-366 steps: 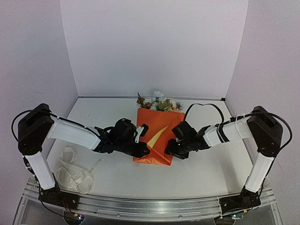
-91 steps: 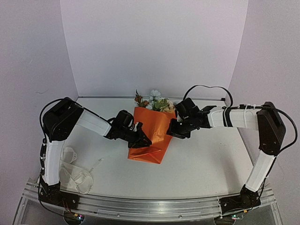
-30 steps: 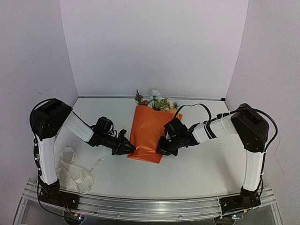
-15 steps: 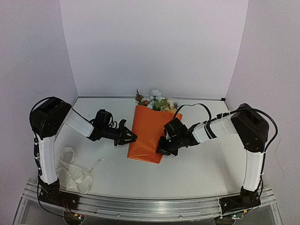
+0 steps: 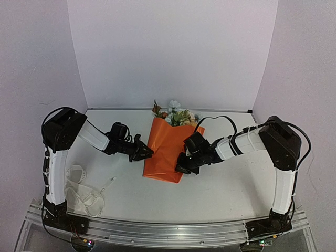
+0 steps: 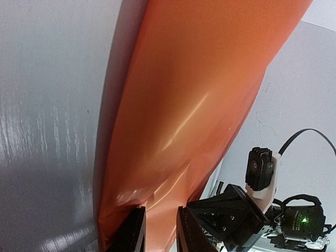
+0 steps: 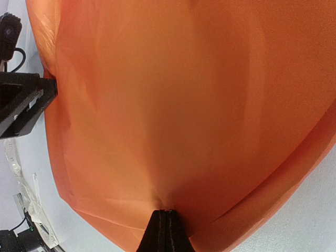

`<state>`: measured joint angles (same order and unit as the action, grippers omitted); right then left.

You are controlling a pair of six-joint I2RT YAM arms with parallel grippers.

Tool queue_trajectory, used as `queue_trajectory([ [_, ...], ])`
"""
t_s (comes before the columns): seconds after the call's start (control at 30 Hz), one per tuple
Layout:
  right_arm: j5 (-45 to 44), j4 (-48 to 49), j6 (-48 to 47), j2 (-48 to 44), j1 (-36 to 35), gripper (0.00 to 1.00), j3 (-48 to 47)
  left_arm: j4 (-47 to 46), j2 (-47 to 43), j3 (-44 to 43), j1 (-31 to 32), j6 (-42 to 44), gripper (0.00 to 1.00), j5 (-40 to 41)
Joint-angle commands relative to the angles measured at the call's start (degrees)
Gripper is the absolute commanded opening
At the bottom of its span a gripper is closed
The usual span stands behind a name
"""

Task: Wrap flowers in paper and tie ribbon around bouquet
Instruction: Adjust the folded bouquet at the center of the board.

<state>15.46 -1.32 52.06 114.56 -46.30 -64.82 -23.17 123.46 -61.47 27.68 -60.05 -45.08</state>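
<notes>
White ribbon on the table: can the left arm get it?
Probably. The white fabric ribbon lies uncovered near its base, and the left gripper is open at the orange paper wrap.

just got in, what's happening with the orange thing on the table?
Both arms are on the orange paper, which is folded around the flowers; their heads poke out at the far end. The left fingers are open at its left edge, the right fingers are shut on its right edge. The ribbon lies untouched at the near left, so no tying yet.
</notes>
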Motion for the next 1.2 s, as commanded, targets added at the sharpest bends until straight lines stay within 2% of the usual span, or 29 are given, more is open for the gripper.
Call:
queue_trajectory([
  [0.0, -4.1, -9.3, -1.1, 1.0, 0.4, 0.0, 2.5, 2.6, 1.2, -2.9, -0.5, -0.8, 0.24, 4.3],
  [1.17, -3.5, -9.3, -2.0, 1.8, 0.4, 0.0, 2.8, 10.6, 16.1, -30.0, -5.8, -2.0, 0.25, 5.9],
])
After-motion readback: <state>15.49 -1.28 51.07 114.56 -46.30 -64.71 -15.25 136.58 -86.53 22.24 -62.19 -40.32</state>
